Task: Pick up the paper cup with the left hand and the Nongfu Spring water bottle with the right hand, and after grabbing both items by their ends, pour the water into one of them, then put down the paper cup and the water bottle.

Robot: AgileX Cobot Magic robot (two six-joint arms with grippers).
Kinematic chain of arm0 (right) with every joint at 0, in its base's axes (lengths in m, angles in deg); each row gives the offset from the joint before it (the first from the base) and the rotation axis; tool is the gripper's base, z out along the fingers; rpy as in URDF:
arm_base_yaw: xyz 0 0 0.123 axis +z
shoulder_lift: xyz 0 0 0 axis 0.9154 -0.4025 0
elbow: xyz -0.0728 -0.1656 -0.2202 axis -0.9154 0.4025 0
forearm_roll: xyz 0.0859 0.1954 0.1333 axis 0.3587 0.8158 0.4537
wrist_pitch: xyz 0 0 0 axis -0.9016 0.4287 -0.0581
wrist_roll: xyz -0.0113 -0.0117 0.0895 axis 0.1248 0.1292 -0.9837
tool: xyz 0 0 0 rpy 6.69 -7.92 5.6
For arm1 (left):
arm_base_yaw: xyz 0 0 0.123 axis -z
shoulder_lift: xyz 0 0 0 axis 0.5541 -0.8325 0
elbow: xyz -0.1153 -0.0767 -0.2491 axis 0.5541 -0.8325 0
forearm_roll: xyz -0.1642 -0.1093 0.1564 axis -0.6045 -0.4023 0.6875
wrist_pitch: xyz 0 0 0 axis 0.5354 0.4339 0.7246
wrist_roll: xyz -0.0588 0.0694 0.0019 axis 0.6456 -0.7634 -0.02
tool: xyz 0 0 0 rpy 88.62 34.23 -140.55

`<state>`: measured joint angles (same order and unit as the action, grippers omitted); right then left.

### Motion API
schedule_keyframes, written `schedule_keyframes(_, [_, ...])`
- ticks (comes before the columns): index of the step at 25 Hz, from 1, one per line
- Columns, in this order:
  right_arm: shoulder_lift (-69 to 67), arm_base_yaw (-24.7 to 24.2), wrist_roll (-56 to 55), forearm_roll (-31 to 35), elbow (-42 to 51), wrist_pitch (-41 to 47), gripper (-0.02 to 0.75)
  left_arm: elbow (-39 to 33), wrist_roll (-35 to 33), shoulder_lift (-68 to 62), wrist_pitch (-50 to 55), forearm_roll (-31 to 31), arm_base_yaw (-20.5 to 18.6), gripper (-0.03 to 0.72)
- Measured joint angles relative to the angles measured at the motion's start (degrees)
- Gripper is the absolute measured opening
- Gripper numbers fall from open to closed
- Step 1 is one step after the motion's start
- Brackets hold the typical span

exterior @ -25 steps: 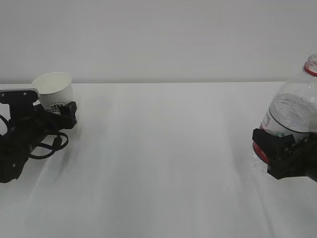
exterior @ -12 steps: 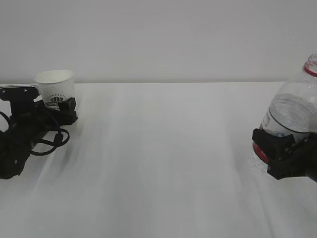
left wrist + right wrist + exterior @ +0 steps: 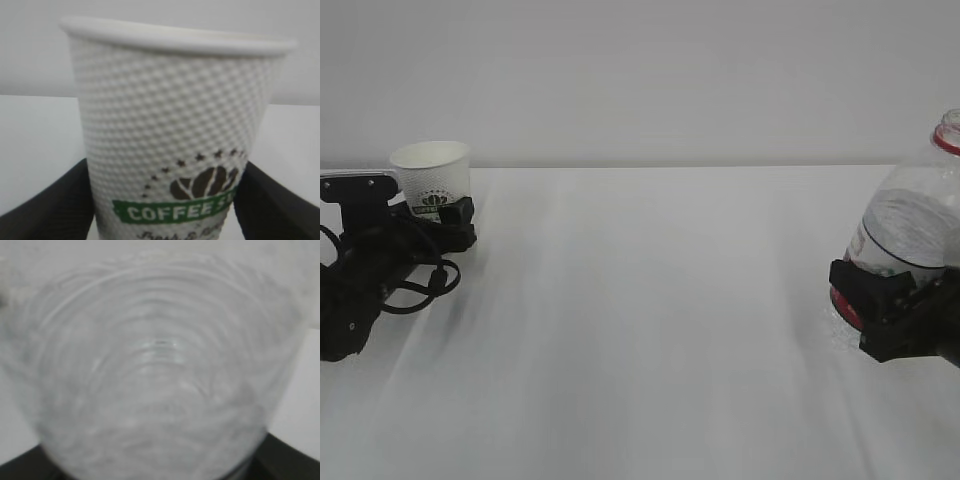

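My left hand (image 3: 440, 222) lies low at the far left, its arm stretched along the surface with cables looped beside it and the grey box up near the wrist, its 2 fingers (image 3: 45, 205) spread wide and pressed to either side of the paper cup (image 3: 432, 178). My right hand (image 3: 890, 305) comes in from the right edge, its black fingers clamped around the lower body of the Nongfu Spring water bottle (image 3: 910, 230), holding it tilted.

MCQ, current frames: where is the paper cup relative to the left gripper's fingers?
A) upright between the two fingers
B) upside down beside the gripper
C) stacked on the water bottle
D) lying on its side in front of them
A: in the left wrist view the paper cup stands rim-up with a black finger on each side of its lower body; the exterior view shows it upright at the left gripper, far from the water bottle.
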<state>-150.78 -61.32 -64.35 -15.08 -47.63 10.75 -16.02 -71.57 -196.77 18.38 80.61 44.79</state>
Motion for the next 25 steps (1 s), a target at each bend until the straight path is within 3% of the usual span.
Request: schedule_keyframes(25, [0.0, 0.0, 0.0, -0.1, 0.0, 0.0, 0.452, 0.0, 0.0, 0.0, 0.0, 1.5, 0.0, 0.534])
